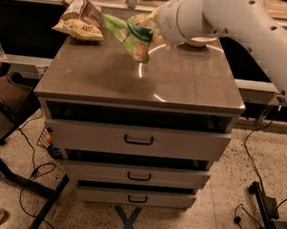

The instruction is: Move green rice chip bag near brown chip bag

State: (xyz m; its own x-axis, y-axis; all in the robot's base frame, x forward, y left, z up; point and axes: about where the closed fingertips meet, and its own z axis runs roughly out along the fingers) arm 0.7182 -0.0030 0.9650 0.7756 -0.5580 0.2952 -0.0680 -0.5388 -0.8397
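Note:
The green rice chip bag hangs in the air above the back middle of the cabinet top, tilted, with tan rice cake pictures showing. My gripper is shut on its upper right end, mostly hidden behind the bag and the white arm. The brown chip bag lies at the back left corner of the top, a short way left of the green bag.
A white bowl sits at the back right of the top, partly under my arm. The cabinet has three drawers slightly open. A black chair stands left. Cables lie on the floor.

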